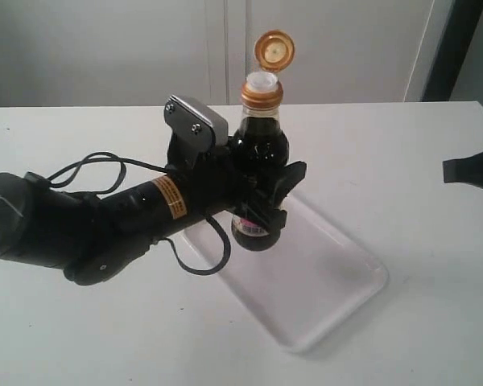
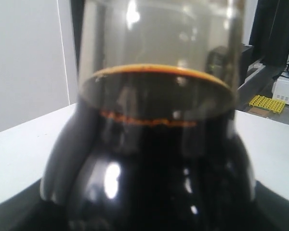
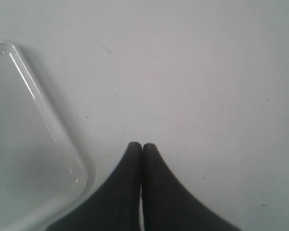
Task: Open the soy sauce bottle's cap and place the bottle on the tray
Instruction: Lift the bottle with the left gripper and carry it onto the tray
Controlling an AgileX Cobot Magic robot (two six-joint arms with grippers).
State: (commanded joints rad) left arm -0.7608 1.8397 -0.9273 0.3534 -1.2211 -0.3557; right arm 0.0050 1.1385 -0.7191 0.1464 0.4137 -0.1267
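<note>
The soy sauce bottle (image 1: 259, 149) stands upright, held just above the far end of the white tray (image 1: 330, 281). Its golden-orange cap (image 1: 274, 50) is flipped open on its hinge, and the white spout (image 1: 262, 80) shows. My left gripper (image 1: 262, 201) is shut on the bottle's lower body, over the label. In the left wrist view the dark bottle (image 2: 156, 159) fills the frame and hides the fingers. My right gripper (image 3: 142, 146) is shut on nothing, above bare table beside a tray corner (image 3: 62, 144). In the exterior view it shows at the right edge (image 1: 471, 170).
The white table (image 1: 402, 145) runs back to a pale wall. A black cable (image 1: 92, 165) loops beside the left arm, and another loop (image 1: 205, 253) hangs at the tray's far end. Dark furniture and a yellow part (image 2: 267, 102) stand off the table.
</note>
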